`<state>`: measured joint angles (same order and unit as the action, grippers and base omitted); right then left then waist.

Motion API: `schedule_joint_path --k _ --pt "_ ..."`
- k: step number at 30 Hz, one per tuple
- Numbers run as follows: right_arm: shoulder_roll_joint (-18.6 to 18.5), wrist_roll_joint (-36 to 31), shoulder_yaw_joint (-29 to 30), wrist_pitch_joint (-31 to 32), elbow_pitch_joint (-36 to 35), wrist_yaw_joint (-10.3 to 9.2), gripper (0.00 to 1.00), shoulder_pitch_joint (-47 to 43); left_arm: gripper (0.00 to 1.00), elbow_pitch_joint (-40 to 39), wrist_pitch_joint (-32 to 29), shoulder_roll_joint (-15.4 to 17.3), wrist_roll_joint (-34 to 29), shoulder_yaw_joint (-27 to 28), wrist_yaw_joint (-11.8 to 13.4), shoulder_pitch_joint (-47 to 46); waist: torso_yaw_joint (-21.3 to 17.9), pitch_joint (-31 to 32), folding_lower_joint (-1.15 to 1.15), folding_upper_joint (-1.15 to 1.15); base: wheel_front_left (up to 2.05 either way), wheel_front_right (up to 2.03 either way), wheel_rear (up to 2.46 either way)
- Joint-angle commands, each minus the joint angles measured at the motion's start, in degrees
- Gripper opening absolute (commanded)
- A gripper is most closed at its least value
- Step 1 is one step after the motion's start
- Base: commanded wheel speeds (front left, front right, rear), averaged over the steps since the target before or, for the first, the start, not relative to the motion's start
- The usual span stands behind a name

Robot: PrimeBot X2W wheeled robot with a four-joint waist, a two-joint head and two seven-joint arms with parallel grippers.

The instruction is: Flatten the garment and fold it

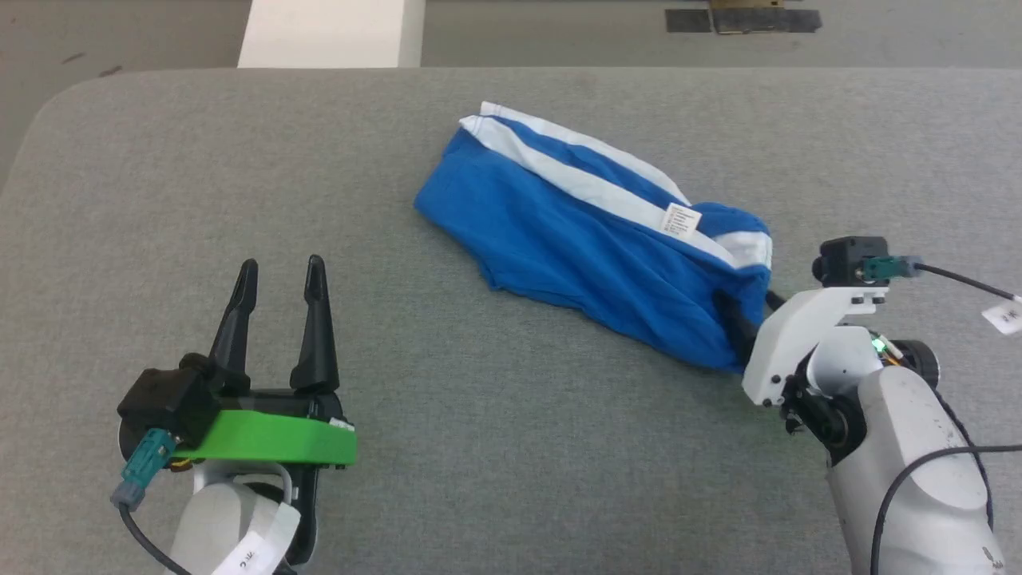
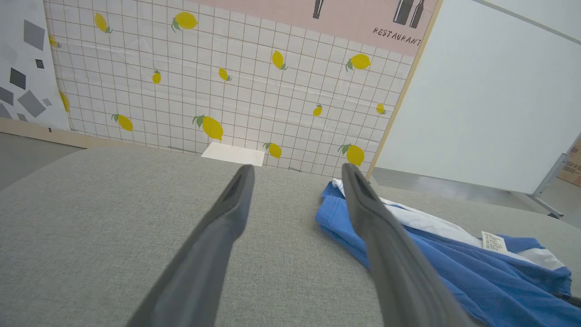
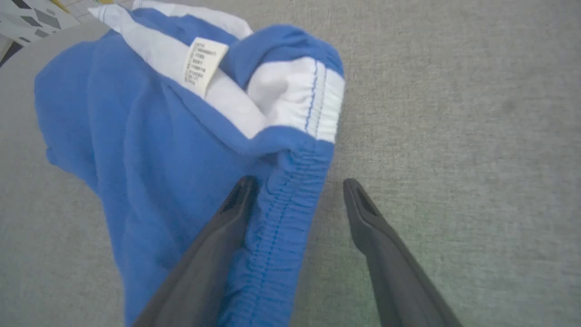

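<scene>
The garment (image 1: pixel 591 239) lies crumpled on the grey counter (image 1: pixel 479 447). The right hand (image 3: pixel 297 184), released, straddles its waistband (image 3: pixel 290 218); the left hand (image 1: pixel 279 267), also released, hovers well apart.

Two tools: left tool (image 1: pixel 283 262), right tool (image 3: pixel 299 181); one garment (image 1: pixel 575 239); one tag (image 1: pixel 683 220); one table (image 1: pixel 479 439).

Grey cloth-covered desk (image 1: pixel 511 463) before a lemon-print wall (image 2: pixel 204 91)

The desk's far-left corner is rounded. Past its far edge lies a grey floor (image 1: pixel 120 32) with a white block (image 1: pixel 331 32) and dark taped patches (image 1: pixel 742 20). A pink "RESTAURANT" poster (image 2: pixel 363 18) tops the tile-patterned wall, with a plain white panel (image 2: pixel 490 91) beside it.
</scene>
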<state>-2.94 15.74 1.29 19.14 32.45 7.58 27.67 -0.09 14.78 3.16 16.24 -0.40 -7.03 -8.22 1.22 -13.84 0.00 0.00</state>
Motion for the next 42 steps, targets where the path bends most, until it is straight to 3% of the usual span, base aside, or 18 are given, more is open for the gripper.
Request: schedule_joint_path --k 1,12,13,14,15,16,21,25,36,42 --pt "0.06 0.19 -0.29 1.65 0.86 -0.09 1.0 1.24 1.0 0.19 0.21 -0.25 0.36 -0.03 -0.35 0.65 0.77 -0.52 0.0 0.0 0.0 0.0 0.0" --pt "0.06 5.69 -3.31 15.12 6.03 -0.09 1.0 3.64 1.0 0.93 0.21 -0.27 1.25 -0.97 -0.42 0.04 1.93 -1.15 0.0 0.0 0.0 0.0 0.0" --pt "0.06 5.97 -3.46 15.66 6.18 -0.09 0.87 3.87 1.0 1.02 0.21 -0.27 1.24 -1.03 -0.43 0.0 1.98 -1.17 0.0 0.0 0.0 0.0 0.0" --pt "0.06 6.38 -3.63 16.19 6.32 -0.09 0.49 4.12 1.0 1.14 0.21 -0.27 1.24 -1.14 -0.43 -0.02 2.06 -1.15 0.0 0.0 0.0 0.0 0.0" --pt "0.06 6.56 -3.71 16.45 6.43 -0.09 0.19 4.31 1.0 1.24 0.21 -0.27 1.25 -1.24 -0.43 -0.02 2.11 -1.12 0.0 0.0 0.0 0.0 0.0" --pt "0.06 6.7 -3.83 16.87 6.66 -0.09 0.0 4.5 1.0 1.38 0.21 -0.27 1.24 -1.36 -0.43 0.0 2.18 -1.07 0.0 0.0 0.0 0.0 0.0" --pt "0.06 4.8 -2.44 17.32 6.79 -0.09 0.0 5.0 1.0 1.71 0.21 -0.28 1.17 -1.59 -0.44 0.19 2.34 -0.85 0.0 0.0 0.0 0.0 0.0" --pt "0.06 -1.65 2.85 17.32 4.99 -0.09 0.0 5.05 1.0 1.82 0.21 -0.28 0.99 -1.64 -0.45 0.57 2.36 -0.47 0.0 0.0 0.0 0.0 0.0" --pt "-0.05 -23.78 20.27 24.57 -10.47 -0.09 0.0 3.04 1.0 2.05 0.22 -0.28 0.41 -2.4 -0.45 0.65 2.59 -0.23 0.0 0.0 0.0 0.0 0.0" --pt "-1.56 -30.44 23.75 27.86 -16.7 -0.09 0.0 3.21 1.0 2.39 0.22 -0.28 0.0 -3.21 -0.46 0.2 3.04 -0.37 0.0 0.0 0.0 0.0 0.0"
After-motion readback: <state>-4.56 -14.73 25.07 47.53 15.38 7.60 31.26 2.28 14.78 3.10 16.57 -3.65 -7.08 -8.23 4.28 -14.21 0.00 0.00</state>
